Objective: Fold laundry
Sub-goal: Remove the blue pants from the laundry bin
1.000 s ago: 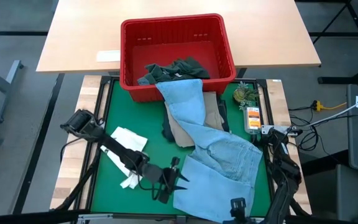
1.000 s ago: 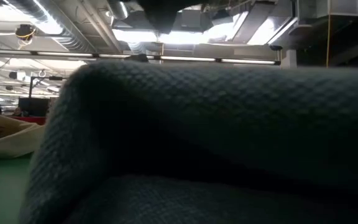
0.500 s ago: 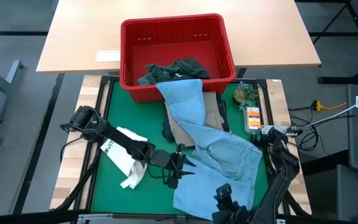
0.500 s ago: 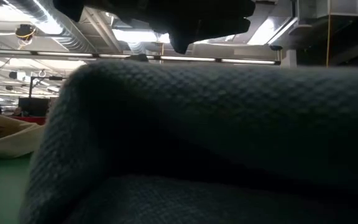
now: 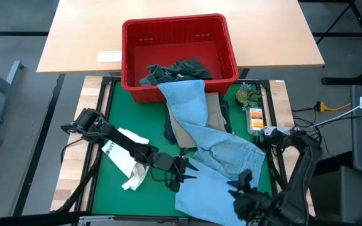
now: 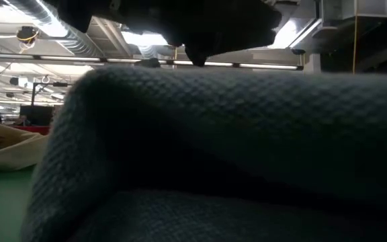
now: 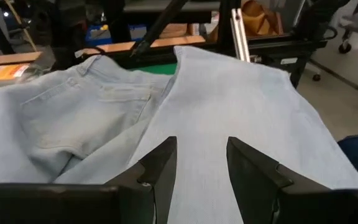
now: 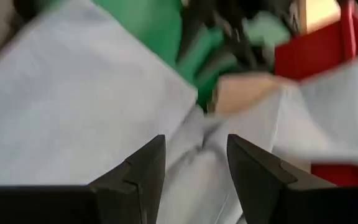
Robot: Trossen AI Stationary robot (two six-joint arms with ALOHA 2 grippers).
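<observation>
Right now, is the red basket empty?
No, the red basket holds a dark green-grey garment, and light blue jeans drape over its front edge.

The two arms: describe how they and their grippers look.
Both arms are dark, near black, built of jointed tubular links with black cables running along them. The left gripper and the right gripper each end in two flat, wedge-shaped dark fingers with angular edges. No markings or labels show on them.

Light blue jeans [image 5: 222,157] lay spread and rumpled over the green mat, one leg draped up over the red basket's front rim. A beige garment [image 5: 184,132] and a dark piece [image 5: 169,130] lay partly beneath them. A dark green-grey garment [image 5: 178,70] sat crumpled inside the basket.
</observation>
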